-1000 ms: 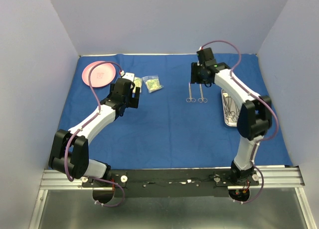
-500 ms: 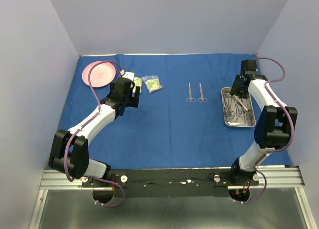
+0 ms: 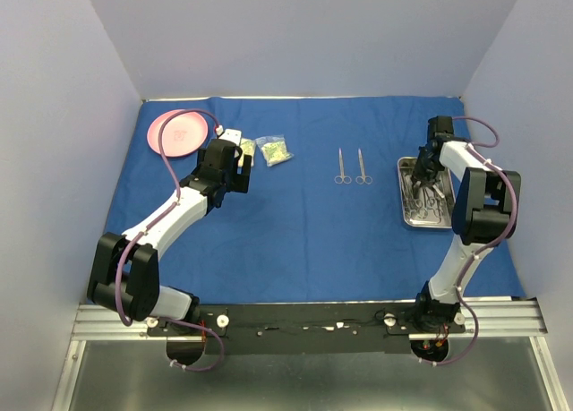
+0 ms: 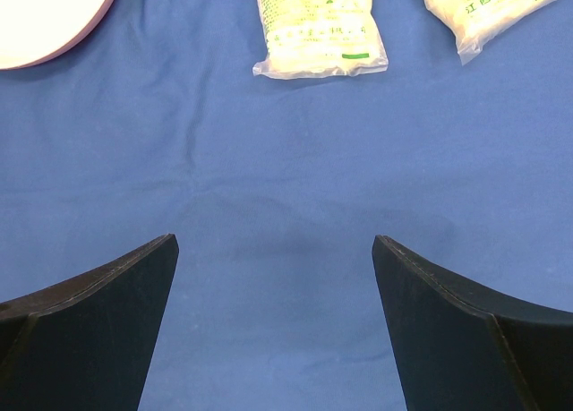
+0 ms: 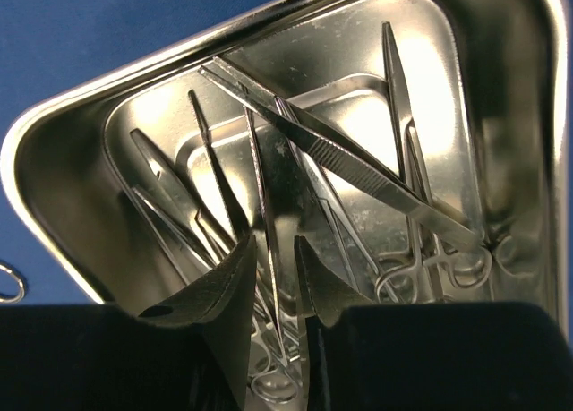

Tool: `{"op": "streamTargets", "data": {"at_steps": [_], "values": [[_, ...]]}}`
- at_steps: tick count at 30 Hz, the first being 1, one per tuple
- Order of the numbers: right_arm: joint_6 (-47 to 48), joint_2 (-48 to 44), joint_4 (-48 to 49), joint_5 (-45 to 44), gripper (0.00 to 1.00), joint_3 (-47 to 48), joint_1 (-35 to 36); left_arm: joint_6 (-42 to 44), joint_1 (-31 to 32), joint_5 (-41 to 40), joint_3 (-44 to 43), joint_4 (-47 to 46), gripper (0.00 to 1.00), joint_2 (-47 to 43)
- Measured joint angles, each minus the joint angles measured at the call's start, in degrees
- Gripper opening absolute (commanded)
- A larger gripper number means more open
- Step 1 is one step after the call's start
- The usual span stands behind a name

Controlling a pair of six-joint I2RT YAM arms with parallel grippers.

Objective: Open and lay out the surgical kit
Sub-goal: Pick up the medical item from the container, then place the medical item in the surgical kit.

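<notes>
The blue cloth wrap [image 3: 304, 223] lies spread flat, with the steel tray [image 3: 421, 221] toward its 3 o'clock edge, nearest the right arm. The right gripper [image 5: 276, 254] is down inside it, fingers a narrow gap apart, astride one thin forceps [image 5: 258, 169] whose shaft runs 12 to 6 — pinched or not, I cannot tell. The left gripper [image 4: 273, 241] gapes wide, packets [image 4: 318, 26] at 12.

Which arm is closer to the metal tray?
Right. The right gripper reaches into the steel tray among its instruments; the left gripper hangs far off, near the packets.
</notes>
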State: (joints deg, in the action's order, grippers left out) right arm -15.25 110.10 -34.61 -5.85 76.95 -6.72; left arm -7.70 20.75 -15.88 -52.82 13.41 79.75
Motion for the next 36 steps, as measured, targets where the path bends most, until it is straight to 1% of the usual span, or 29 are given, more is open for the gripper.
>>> {"op": "streamTargets", "data": {"at_steps": [1,2,4,5,7,8,11,14,25,29,36], "values": [[0.1,0.4,0.0,0.1,0.24,0.1,-0.1,0.0,0.0,0.0,0.0,0.0,0.99,0.0],[0.3,0.7,0.0,0.2,0.2,0.3,-0.1,0.0,0.0,0.0,0.0,0.0,0.99,0.0],[0.5,1.1,0.0,0.2,0.14,0.5,-0.3,0.0,0.0,0.0,0.0,0.0,0.99,0.0],[0.6,1.1,0.0,0.2,0.12,0.5,-0.4,0.0,0.0,0.0,0.0,0.0,0.99,0.0],[1.0,1.1,0.0,0.2,0.11,0.5,-0.5,0.0,0.0,0.0,0.0,0.0,0.99,0.0],[1.3,1.1,0.0,0.2,0.08,0.5,-0.5,0.0,0.0,0.0,0.0,0.0,0.99,0.0],[1.9,0.7,-0.2,0.2,0.01,0.5,-0.5,0.0,0.0,0.0,0.0,0.0,0.99,0.0],[2.3,-1.1,-0.9,0.2,0.01,0.3,-0.5,0.0,0.0,0.0,0.0,0.0,0.99,0.1],[2.6,-15.8,-2.4,1.7,0.01,-2.2,0.6,0.0,0.0,0.0,-1.1,1.6,0.99,2.2],[1.7,-20.9,-2.4,2.4,0.01,-6.0,4.7,0.0,0.0,-0.1,-1.6,2.3,0.99,2.4],[-1.7,-25.9,-1.8,2.6,0.01,-14.5,15.5,0.0,0.0,-1.1,-1.9,2.6,0.99,2.7]]}}
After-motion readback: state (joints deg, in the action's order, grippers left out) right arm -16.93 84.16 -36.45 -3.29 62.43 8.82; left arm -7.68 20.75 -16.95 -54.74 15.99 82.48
